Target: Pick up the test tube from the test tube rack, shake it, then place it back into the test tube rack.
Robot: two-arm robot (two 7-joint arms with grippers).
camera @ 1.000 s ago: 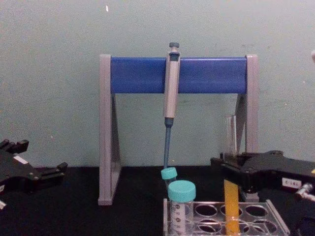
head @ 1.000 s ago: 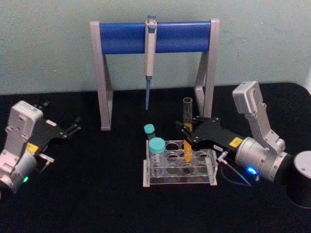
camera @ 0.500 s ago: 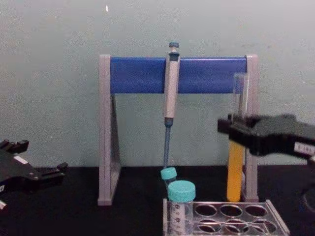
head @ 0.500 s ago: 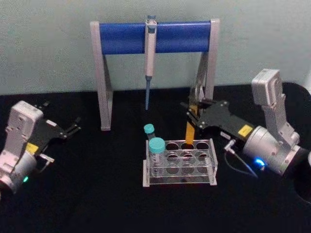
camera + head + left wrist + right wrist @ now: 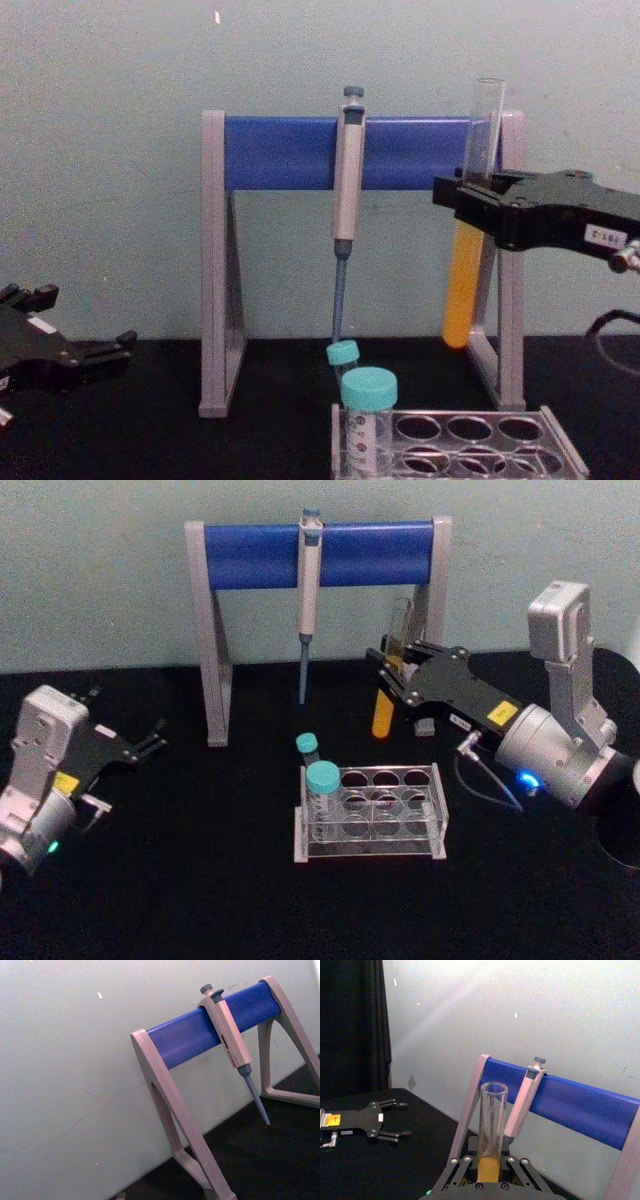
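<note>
The test tube [image 5: 384, 716] hangs in the air above the test tube rack [image 5: 370, 855], clear of its holes. Orange-yellow liquid fills the tube's lower half [image 5: 460, 285], and it leans slightly. My right gripper [image 5: 393, 680] is shut on the tube's middle, coming in from the right [image 5: 468, 205]. In the right wrist view the tube's open top [image 5: 493, 1120] rises from between the fingers. The rack [image 5: 563, 444] stands on the black table below. My left gripper [image 5: 152, 738] rests open at the far left, away from the rack.
A grey-and-blue pipette stand [image 5: 320, 555] rises behind the rack, with a grey pipette [image 5: 308, 575] hanging from its bar close to the raised tube. Two teal-capped vials [image 5: 322, 780] stand in the rack's left holes. A thin cable [image 5: 490, 810] trails under my right wrist.
My right gripper has lifted the test tube straight out of the rack, then carried it higher. The left arm has stayed still.
</note>
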